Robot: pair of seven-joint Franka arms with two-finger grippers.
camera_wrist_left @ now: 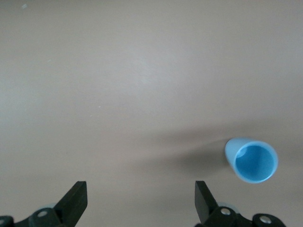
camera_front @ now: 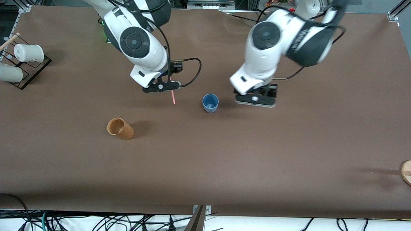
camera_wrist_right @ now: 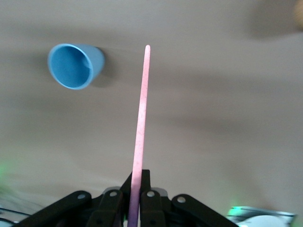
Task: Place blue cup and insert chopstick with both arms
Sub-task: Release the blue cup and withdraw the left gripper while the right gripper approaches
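**Chopstick gripped above the table, blue cup standing free between the two grippers**

Going across the front view from the right arm's end of the table: a black rack (camera_front: 30,72) at the table's edge holds white cups (camera_front: 29,53); a tan wooden cup (camera_front: 120,128) stands on the brown table (camera_front: 257,166), nearer the front camera than everything else in the middle; the right gripper (camera_front: 169,80) hangs in the air over bare table beside the blue cup, its fingers (camera_wrist_right: 144,187) pinched tight on the chopstick (camera_front: 173,96); the pink stick points down out of the jaws, its free end clear of the cup and not inside it; in the right wrist view the chopstick (camera_wrist_right: 140,127) runs out from the closed fingers with the blue cup (camera_wrist_right: 75,65) off to one side of its tip.

The blue cup (camera_front: 210,103) stands upright on the table, mouth up, between the two grippers and touched by neither; the left gripper (camera_front: 256,99) sits just beside it, toward the left arm's end; its fingers (camera_wrist_left: 75,201) are spread wide with nothing between them; the left wrist view shows the cup (camera_wrist_left: 252,161) outside the jaws, off past one fingertip.

At the table's edge at the left arm's end, part of a round wooden object (camera_front: 406,172) shows.
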